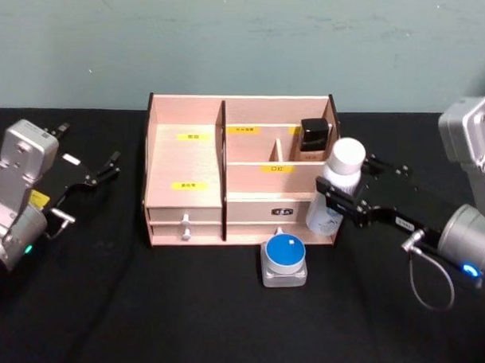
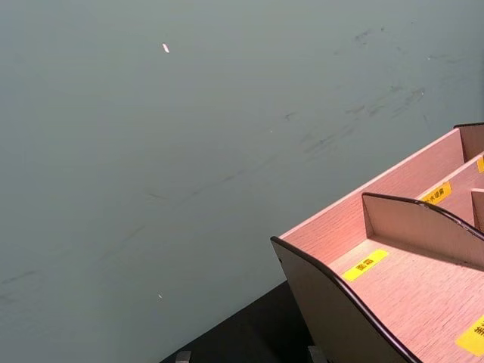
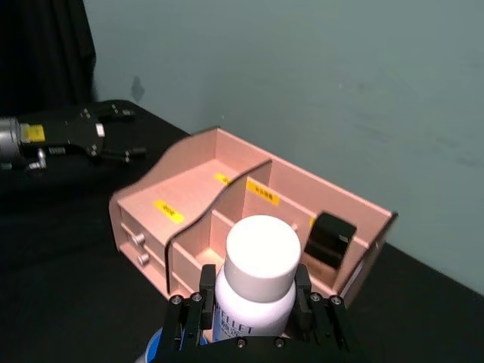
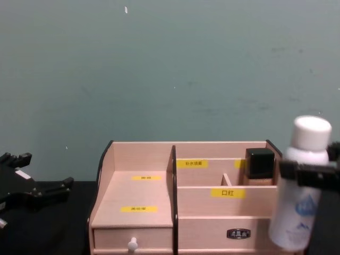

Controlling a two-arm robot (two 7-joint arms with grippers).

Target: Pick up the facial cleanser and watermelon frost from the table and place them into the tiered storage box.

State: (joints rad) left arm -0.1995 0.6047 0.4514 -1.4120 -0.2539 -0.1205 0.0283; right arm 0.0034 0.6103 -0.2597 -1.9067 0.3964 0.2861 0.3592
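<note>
Pale wood forms the tiered storage box (image 1: pixel 187 160), which stands on the black desk (image 1: pixel 142 305).

Head view: the right end effector (image 1: pixel 337 199) is clenched around the white facial cleanser (image 1: pixel 342 173). The bottle is upright at the box's right front corner, outside the compartments. The watermelon frost (image 1: pixel 285 259), a low grey pot with a round blue top, sits on the desk just before the box front. A black-capped bottle (image 1: pixel 314 138) occupies the rear right compartment. The left end effector (image 1: pixel 99 172) rests left of the box, fingers spread and holding nothing.

Left wrist view: the box's left panel and 2 labelled shelves (image 2: pixel 408 287).

Right wrist view: the fingers flank the cleanser's body (image 3: pixel 257 302) below its cap.

Chest view: the cleanser (image 4: pixel 303 207) overlaps the box's right edge (image 4: pixel 271 154).
</note>
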